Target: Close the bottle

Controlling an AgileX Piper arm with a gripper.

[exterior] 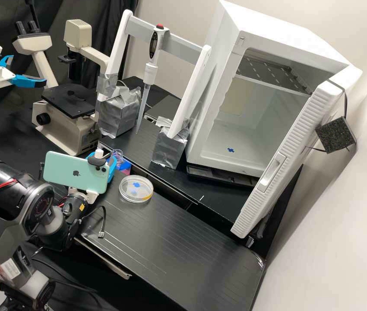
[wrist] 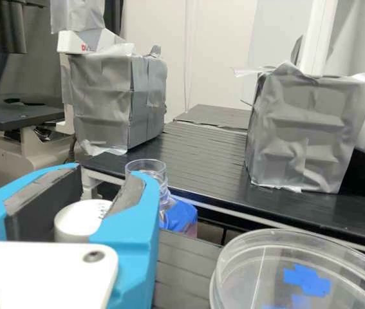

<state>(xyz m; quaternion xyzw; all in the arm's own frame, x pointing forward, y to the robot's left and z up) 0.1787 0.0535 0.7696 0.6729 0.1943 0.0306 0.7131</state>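
Because the bottle (wrist: 147, 172) is without its cover, we see the white cap (wrist: 79, 219) gripped between the jaws (wrist: 108, 179), near the open mouth. The jaws press it from two sides, which, we think, leaves its lower part free to meet the neck. Its flat top faces up, probably so that it needs no turning over before it is screwed on.

The bottle stands about upright, with its mouth upward, as closing from above requires. How its foot is supported, we cannot tell. In the high view, the jaws lie toward eight o'clock from it, and the round clear dish (exterior: 136, 188) rests on the dark surface (exterior: 179, 246) at five o'clock, so that the way above the mouth seems free, we judge.

The pipette (exterior: 150, 73) hangs at one o'clock from the bottle, tip down, on a white frame (exterior: 122, 47), whose legs are fixed by tape to grey wrapped boxes (exterior: 169, 149), surely for steadiness. The microscope (exterior: 69, 129) stands between ten and eleven o'clock.

When we count, we find one bottle, one cap, one dish, one pipette, one microscope and two wrapped boxes. One cap for one bottle: nothing must be chosen.
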